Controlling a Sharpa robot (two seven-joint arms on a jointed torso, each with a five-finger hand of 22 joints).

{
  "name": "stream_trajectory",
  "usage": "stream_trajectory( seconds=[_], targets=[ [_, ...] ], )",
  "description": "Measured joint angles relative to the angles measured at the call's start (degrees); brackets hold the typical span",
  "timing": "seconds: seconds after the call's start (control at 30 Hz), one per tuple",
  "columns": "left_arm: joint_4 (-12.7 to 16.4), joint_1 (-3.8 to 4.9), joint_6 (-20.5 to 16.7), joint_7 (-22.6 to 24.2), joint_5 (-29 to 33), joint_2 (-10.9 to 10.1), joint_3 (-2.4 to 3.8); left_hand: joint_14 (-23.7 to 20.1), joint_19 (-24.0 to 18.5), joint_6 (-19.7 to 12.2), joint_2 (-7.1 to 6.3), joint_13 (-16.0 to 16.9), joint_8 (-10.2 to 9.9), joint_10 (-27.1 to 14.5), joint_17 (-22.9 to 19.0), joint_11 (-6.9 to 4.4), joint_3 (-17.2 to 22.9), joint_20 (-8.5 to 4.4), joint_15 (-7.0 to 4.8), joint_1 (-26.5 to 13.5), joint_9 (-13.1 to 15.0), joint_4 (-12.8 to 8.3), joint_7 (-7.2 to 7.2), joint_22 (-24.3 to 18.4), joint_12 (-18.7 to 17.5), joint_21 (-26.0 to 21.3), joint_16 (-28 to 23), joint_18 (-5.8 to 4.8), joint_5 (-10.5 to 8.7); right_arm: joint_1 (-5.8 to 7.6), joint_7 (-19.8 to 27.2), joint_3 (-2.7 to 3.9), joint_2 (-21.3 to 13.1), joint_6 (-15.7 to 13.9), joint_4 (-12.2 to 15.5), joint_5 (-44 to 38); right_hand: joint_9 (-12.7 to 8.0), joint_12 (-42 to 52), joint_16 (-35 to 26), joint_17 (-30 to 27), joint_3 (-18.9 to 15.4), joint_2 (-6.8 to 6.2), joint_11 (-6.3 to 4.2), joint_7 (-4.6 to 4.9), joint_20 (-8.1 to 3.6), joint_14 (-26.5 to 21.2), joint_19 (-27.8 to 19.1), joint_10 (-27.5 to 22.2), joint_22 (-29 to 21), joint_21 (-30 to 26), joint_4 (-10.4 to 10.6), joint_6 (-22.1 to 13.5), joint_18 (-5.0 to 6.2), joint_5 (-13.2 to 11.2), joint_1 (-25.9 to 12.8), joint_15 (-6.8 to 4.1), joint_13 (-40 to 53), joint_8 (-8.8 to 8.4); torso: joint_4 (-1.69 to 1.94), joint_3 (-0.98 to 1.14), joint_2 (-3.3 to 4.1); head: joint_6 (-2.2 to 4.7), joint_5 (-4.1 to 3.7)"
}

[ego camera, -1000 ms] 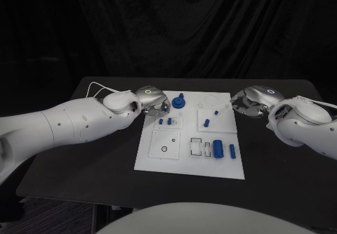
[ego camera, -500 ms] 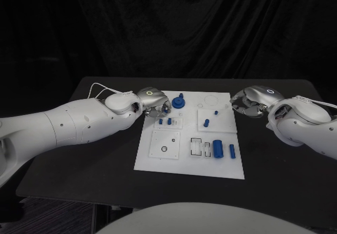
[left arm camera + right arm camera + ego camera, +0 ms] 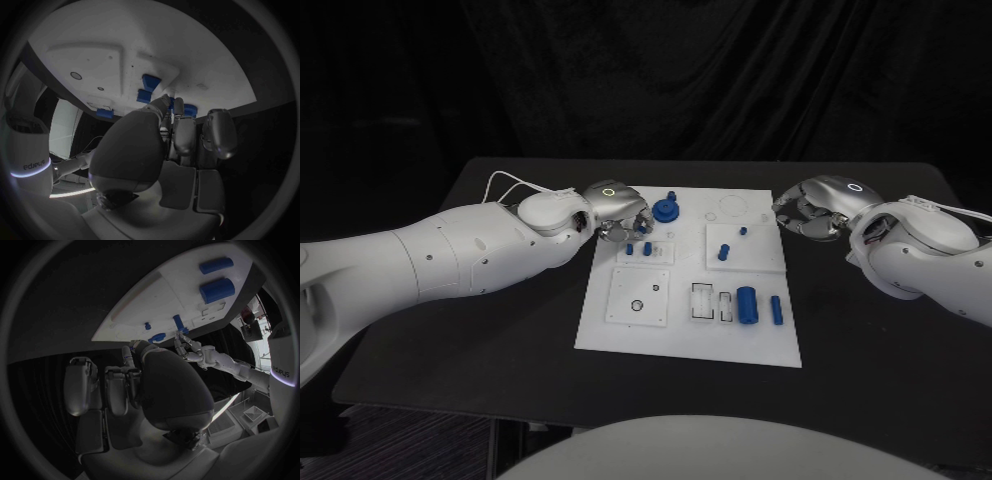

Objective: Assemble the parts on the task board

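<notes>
Left hand [image 3: 620, 215], glossy silver, fingers curled holding a small blue piece, hovers beside flat white task board [image 3: 635, 325]

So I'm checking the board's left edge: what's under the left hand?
The left hand hovers over the task board by small blue pegs. Whatever lies directly beneath its fingers is covered.

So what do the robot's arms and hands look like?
Both arms are fat, smooth and white. The left hand and right hand are shiny silver metal, each with a small glowing ring on its back. A thin white cable loops by the left wrist.
</notes>
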Motion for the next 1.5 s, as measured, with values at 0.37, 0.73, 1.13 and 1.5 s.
stream_trajectory(
  seconds=[0.37,0.73,1.13,1.5],
  targets=[
    [-0.8,-0.22,0.0,0.0,0.0,0.7,0.02,0.0,0.0,-0.3,0.00,0.0,-0.2,0.1,-0.1,0.07,0.0,0.00,0.00,0.0,-0.1,0.0,-0.31,0.0,-0.2,0.0,0.0,0.00,0.01,0.00,-0.1,0.00,0.0,0.1,0.0,0.0,0.0,0.0,0.0,0.0,0.0,0.00,0.00,0.00,0.00,0.0,0.0,0.0,0.0,0.0,0.0,0.0,0.00,0.0,0.0,0.00,0.0,0.00,0.00,-0.01,0.01,0.00,-0.01],
    [-1.6,-0.27,0.2,-0.1,0.0,1.4,0.00,-0.3,0.0,-0.7,0.00,-0.1,-0.5,0.1,-0.7,0.08,0.0,0.00,-0.09,0.0,-0.1,0.0,-0.32,0.0,-0.3,-0.3,-0.5,0.00,0.24,0.00,-0.1,0.00,0.1,0.2,-0.1,0.0,-0.1,0.0,0.0,0.0,0.0,0.00,0.00,0.00,0.00,0.0,0.0,0.0,0.0,-0.3,0.0,0.0,0.00,0.0,0.0,0.00,0.0,0.00,0.00,-0.02,0.01,0.00,-0.03],
    [-2.0,-0.42,1.0,-0.2,0.0,1.4,-0.03,-0.9,-0.6,-3.2,-0.76,-0.3,-2.0,-0.4,-1.6,0.10,0.2,0.20,0.03,-0.8,-0.6,0.2,-1.54,0.0,-1.3,-1.5,-1.1,0.00,-0.32,0.00,-0.1,0.00,0.2,0.4,-0.2,0.0,-0.1,0.0,0.0,0.0,0.0,0.00,0.00,0.00,0.00,0.0,0.0,0.0,0.0,-0.3,0.0,0.0,0.00,0.0,0.0,0.00,0.0,0.00,0.00,-0.02,0.02,0.00,-0.14],
    [-2.1,-0.52,1.2,-0.4,0.0,1.0,-0.05,-1.9,-1.5,-9.8,-1.74,-0.4,-4.9,-3.4,-2.9,0.95,0.3,0.40,0.80,-1.7,-2.6,1.0,-4.44,0.0,-2.9,-3.1,-1.8,0.01,-1.99,0.00,-0.1,0.00,0.2,0.7,-0.3,0.0,-0.1,0.0,0.0,0.0,0.4,0.00,0.00,0.00,0.00,0.0,0.0,0.0,0.0,-0.3,-0.4,0.0,0.00,0.0,0.0,0.00,0.0,0.00,0.00,-0.01,-0.01,0.00,-0.08]
  ],
)
